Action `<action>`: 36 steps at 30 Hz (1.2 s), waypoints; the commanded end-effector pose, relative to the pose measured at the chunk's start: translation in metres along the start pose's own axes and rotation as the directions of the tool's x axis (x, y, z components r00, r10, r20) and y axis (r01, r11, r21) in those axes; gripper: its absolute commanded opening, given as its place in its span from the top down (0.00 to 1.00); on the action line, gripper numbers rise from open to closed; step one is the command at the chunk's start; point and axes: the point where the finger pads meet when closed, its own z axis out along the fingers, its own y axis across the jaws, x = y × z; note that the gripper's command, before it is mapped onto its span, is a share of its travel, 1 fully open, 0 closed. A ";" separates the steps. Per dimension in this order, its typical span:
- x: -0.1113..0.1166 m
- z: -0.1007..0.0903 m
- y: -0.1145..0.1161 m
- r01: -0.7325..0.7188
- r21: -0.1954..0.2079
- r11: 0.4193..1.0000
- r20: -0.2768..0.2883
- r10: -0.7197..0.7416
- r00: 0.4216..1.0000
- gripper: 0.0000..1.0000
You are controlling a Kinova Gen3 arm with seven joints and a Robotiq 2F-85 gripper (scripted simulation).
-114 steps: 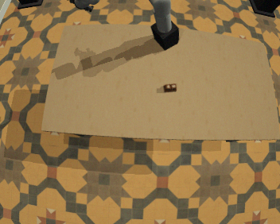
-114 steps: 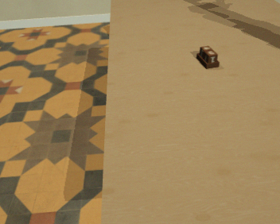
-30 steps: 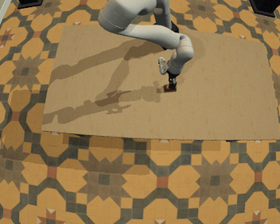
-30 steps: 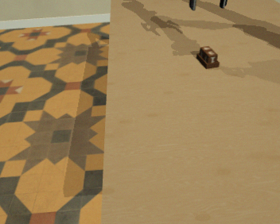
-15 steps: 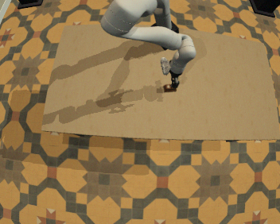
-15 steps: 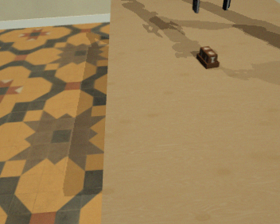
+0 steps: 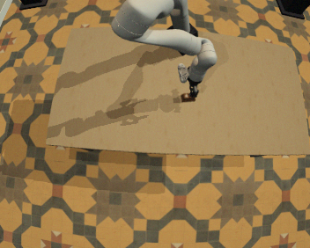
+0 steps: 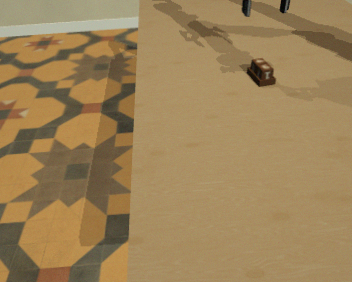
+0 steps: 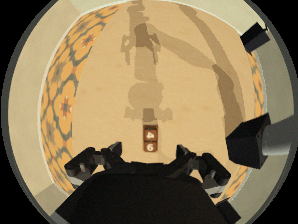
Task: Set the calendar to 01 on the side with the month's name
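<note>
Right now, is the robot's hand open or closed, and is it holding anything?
Gripper: open wide, holding nothing; the calendar sits on the table just ahead, between the fingers in the wrist view.

Tan wooden counter (image 8: 228, 190) here, and one small dark-brown wooden tray (image 8: 261, 79) sits flat toward its far side, two brown cubes (image 8: 263, 68) with white digits inside.

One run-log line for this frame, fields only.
gripper: open, empty | position: above calendar tray, no contact | cubes: both in tray, side by side | tray: flat on table | phase: approach
</note>
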 end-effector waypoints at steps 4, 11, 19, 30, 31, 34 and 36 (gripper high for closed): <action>-0.003 -0.001 -0.002 0.018 0.007 1.000 0.005 -0.018 1.000 0.00; -0.003 -0.001 -0.002 0.018 0.007 1.000 0.005 -0.018 1.000 0.00; -0.003 -0.001 -0.002 0.018 0.007 1.000 0.005 -0.018 1.000 0.00; -0.004 0.035 -0.004 0.011 0.002 1.000 0.006 -0.011 1.000 0.00; -0.004 0.041 -0.004 0.012 0.001 1.000 0.006 -0.012 1.000 0.00; -0.004 0.045 -0.004 0.012 0.000 1.000 0.006 -0.012 1.000 0.52; -0.004 0.045 -0.004 0.015 0.000 1.000 0.006 -0.015 1.000 0.52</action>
